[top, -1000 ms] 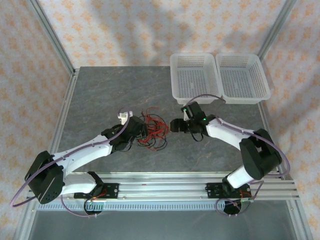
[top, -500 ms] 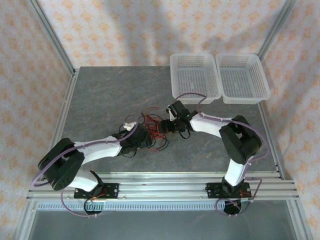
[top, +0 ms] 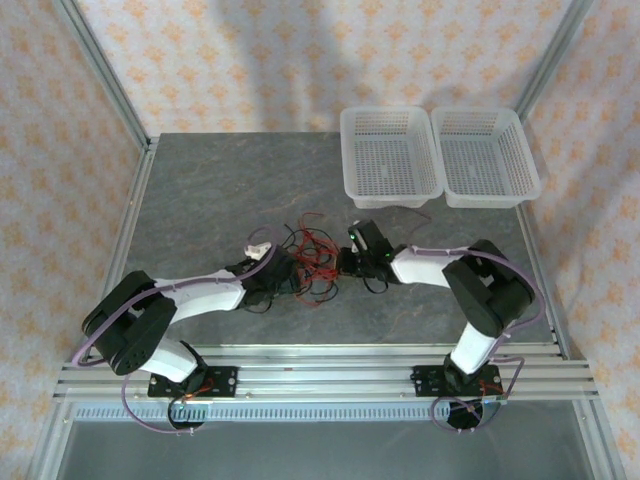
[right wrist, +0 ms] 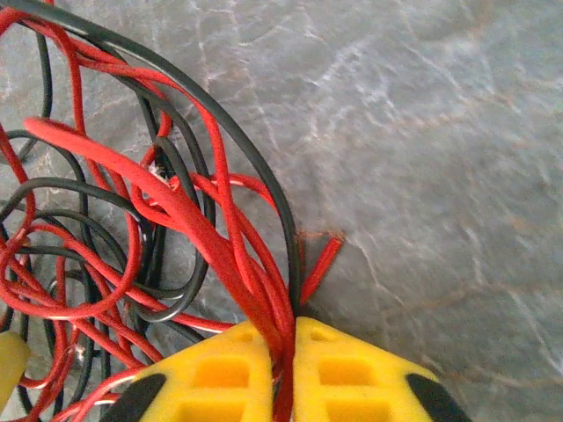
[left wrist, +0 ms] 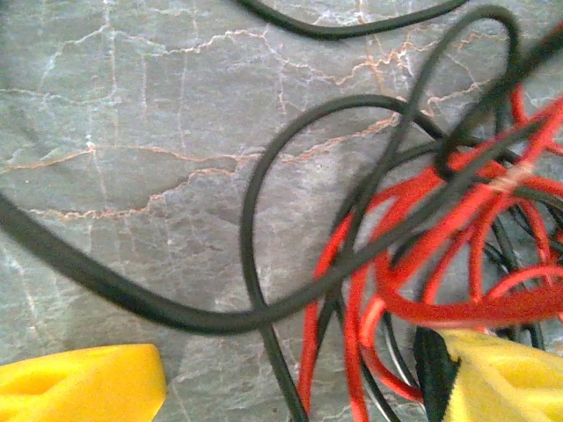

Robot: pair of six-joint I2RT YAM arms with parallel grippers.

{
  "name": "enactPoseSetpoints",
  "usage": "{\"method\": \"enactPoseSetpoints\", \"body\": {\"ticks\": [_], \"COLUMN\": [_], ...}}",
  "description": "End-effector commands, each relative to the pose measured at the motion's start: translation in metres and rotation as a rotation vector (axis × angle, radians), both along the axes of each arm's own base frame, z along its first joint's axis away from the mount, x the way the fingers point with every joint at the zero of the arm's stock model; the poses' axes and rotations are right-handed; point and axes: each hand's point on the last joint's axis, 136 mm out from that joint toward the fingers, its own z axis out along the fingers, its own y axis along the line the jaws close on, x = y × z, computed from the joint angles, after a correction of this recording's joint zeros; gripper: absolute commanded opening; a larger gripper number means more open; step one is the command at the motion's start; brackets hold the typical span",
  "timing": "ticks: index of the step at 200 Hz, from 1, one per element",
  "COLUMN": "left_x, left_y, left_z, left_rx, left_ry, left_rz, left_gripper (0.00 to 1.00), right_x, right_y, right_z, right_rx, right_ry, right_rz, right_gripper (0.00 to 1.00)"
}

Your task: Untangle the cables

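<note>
Here the left arm [top: 190, 295] stretches low over the grey, marble-patterned bench [top: 220, 190] from its base at the near edge, toward the middle. The left gripper [top: 287, 274] rests at the left side of the cables [top: 312, 258], a small clump of curly red and black wires lying about midway between the left and right edges and somewhat nearer the near edge than the far one. In the left wrist view the left gripper [left wrist: 290, 387] has its jaws spread wide, and its 2 yellow fingers [left wrist: 79, 382] sit at opposite lower corners. The cables [left wrist: 396, 264] loop across the stone between them: a thick black wire sweeps through the gap, and red strands crowd against the right-hand finger. Whether that finger touches them I cannot tell.

At the right side of the clump sits the right gripper [top: 344, 262], on the end of the right arm [top: 470, 285]. In the right wrist view the right gripper [right wrist: 281, 374] has its yellow fingers [right wrist: 220, 374] pressed together, pinching several red strands of the cables [right wrist: 176, 207] that run straight into the seam. A black wire curves down beside them.

At the far right corner of the bench, 2 white mesh baskets [top: 390, 111] stand side by side, well apart from the clump.
</note>
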Motion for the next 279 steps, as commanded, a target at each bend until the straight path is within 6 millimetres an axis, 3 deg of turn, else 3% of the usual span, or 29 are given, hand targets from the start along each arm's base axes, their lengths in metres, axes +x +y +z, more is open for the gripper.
{"method": "enactPoseSetpoints", "body": {"ticks": [1,14,74,150,176,203,247,271,279], "left_x": [0.011,0.015,0.034,0.049,0.046,0.045,0.045,0.041,0.040], "left_y": [0.052,0.055,0.059,0.080,0.091,0.089,0.057,0.045,0.041], "left_z": [-0.032,-0.037,-0.050,-0.004,0.013,0.033,0.075,0.090,0.094], "left_rx": [0.143,0.147,0.187,0.350,0.400,0.394,0.339,0.329,0.327], "left_ry": [0.006,0.010,0.022,-0.037,-0.054,-0.088,-0.169,-0.185,-0.188], "left_rz": [0.099,0.104,0.104,0.130,0.152,0.154,0.104,0.090,0.086], "left_gripper": [0.78,0.78,0.78,0.76,0.76,0.77,0.79,0.81,0.81], "right_x": [-0.011,-0.020,-0.052,-0.049,-0.048,-0.047,-0.041,-0.039,-0.037], "right_y": [-0.015,-0.021,-0.040,-0.060,-0.062,-0.065,-0.072,-0.072,-0.071], "right_z": [-0.009,-0.013,-0.015,0.004,0.010,0.018,0.049,0.057,0.069], "right_rx": [0.046,0.083,0.207,0.102,0.077,0.046,-0.021,-0.056,-0.039], "right_ry": [0.041,0.063,0.122,0.047,0.022,-0.012,-0.114,-0.129,-0.151], "right_rz": [-0.127,-0.173,-0.302,-0.319,-0.302,-0.276,-0.219,-0.175,-0.168], "right_gripper": [0.05,0.00,0.00,0.03,0.12,0.29,0.52,0.57,0.58]}}
